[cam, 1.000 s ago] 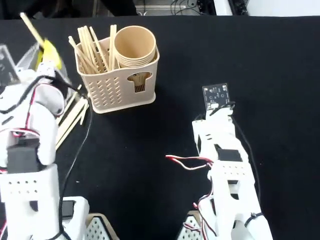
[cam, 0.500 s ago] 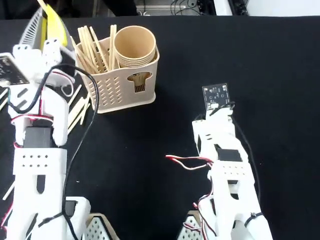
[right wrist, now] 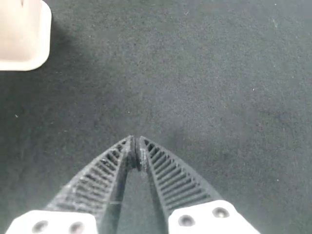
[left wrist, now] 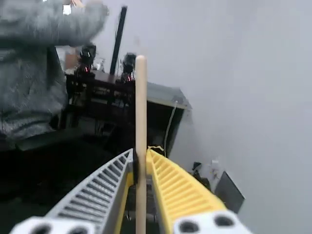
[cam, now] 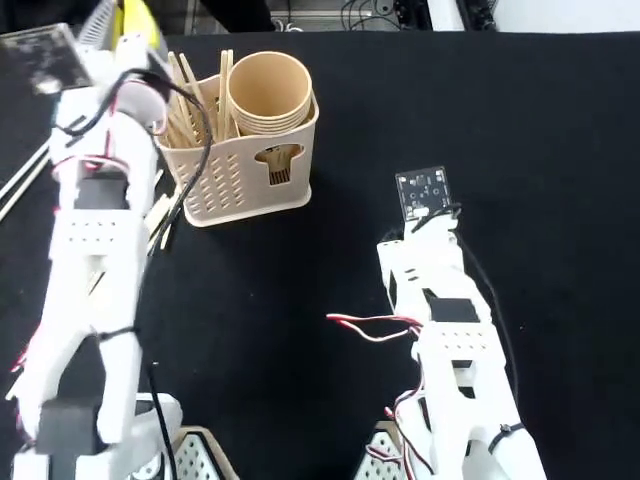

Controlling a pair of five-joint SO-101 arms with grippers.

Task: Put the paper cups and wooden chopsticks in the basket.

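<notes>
the basket stands on a black table, cables and pale wall behind.

We see the desk covered in black, matt, slightly fuzzy cloth. The basket looks like smooth beige plastic, pierced with small holes. The paper cups are matt brown paper. The chopstick held in the left end effector is pale bare wood, smooth and unvarnished; the end effector itself is ribbed matt plastic. The right end effector is dark ribbed plastic, also matt.
</notes>
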